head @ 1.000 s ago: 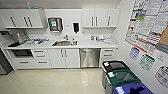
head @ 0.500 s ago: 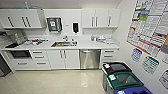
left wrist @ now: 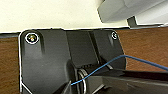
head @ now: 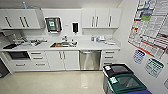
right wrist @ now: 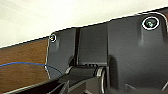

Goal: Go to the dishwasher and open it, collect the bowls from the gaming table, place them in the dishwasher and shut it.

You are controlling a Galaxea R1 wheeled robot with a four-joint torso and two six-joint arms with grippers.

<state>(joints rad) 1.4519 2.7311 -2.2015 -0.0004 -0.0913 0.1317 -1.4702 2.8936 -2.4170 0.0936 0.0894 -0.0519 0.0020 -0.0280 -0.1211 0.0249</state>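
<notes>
In the head view the dishwasher [head: 90, 60] sits under the white counter [head: 100, 46], right of the sink [head: 63, 44]. Its brushed steel front is closed, with a bar handle along the top edge. It lies ahead of me across a stretch of pale floor [head: 57, 82]. The bowls and the gaming table are out of view. The wrist views give the robot's dark plate, a blue cable, brown surface and pale floor, so neither gripper's state can be read.
White cabinets line the wall above and below the counter, with drawers [head: 109, 57] right of the dishwasher. A black-lidded bin [head: 117, 69] and a green-lidded bin [head: 127, 84] stand at the right wall under posters [head: 150, 27]. A dark oven opening [head: 18, 55] is at the left.
The whole head view has shifted slightly: the kitchen counter and dishwasher appear a little closer and the bins lower right, so the camera moved forward.
</notes>
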